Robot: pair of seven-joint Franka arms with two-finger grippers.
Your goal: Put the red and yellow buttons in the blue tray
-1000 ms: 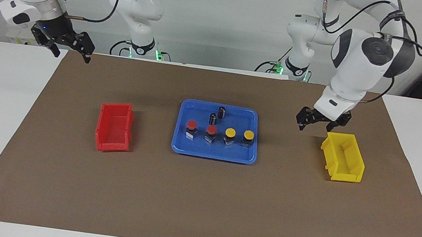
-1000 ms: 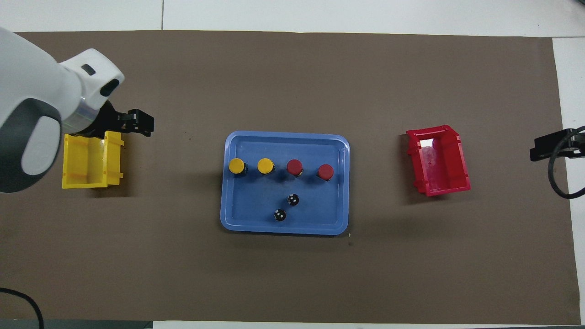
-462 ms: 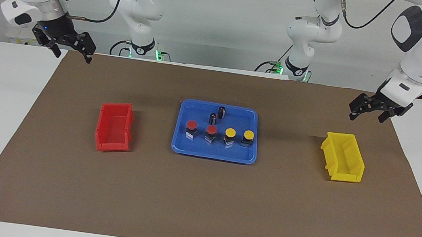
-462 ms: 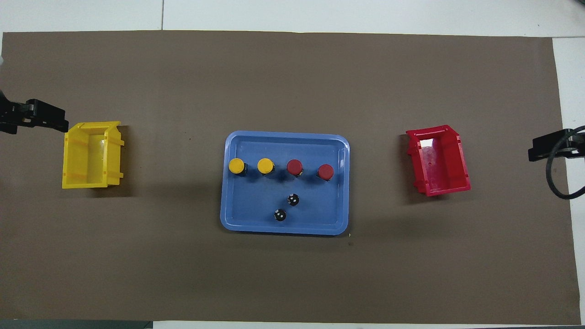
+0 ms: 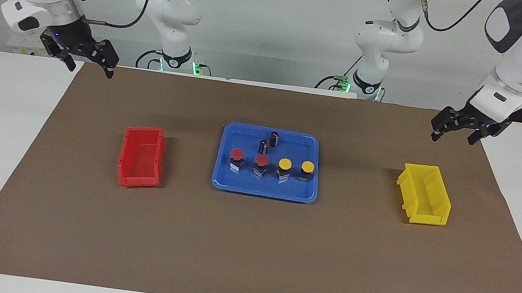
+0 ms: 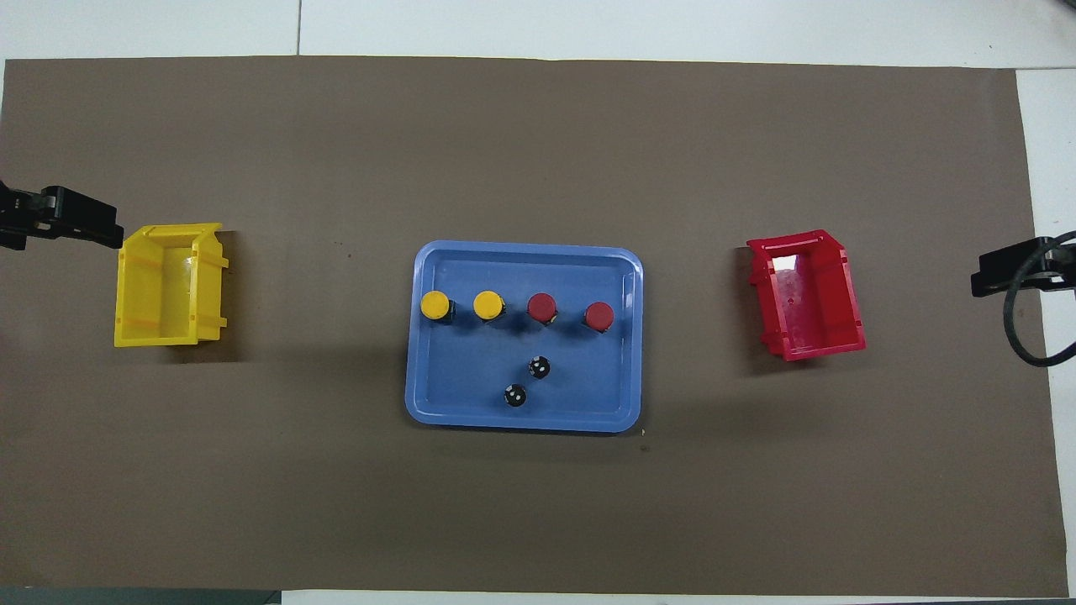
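Observation:
The blue tray (image 5: pixel 263 193) lies at the middle of the brown mat, also in the overhead view (image 6: pixel 521 250). In it stand two red buttons (image 5: pixel 237 154) (image 5: pixel 261 160) and two yellow buttons (image 5: pixel 285 163) (image 5: pixel 308 166) in a row; from overhead the reds (image 6: pixel 542 307) (image 6: pixel 598 314) and yellows (image 6: pixel 435 305) (image 6: pixel 487 305) show as round caps. My left gripper (image 5: pixel 453 134) (image 6: pixel 67 220) is open and empty, up in the air over the mat's edge at the left arm's end. My right gripper (image 5: pixel 89 68) (image 6: pixel 1009 273) is open and empty, waiting over the mat's edge at the right arm's end.
Two capless dark cylinders (image 5: pixel 263 146) (image 5: pixel 274 138) stand in the tray, nearer to the robots than the buttons. An empty red bin (image 5: pixel 141 157) (image 6: pixel 807 294) sits toward the right arm's end, an empty yellow bin (image 5: pixel 425 193) (image 6: pixel 168 286) toward the left arm's end.
My left gripper has risen from beside the yellow bin and moved out toward the left arm's end of the table. The right arm, buttons and bins have not moved.

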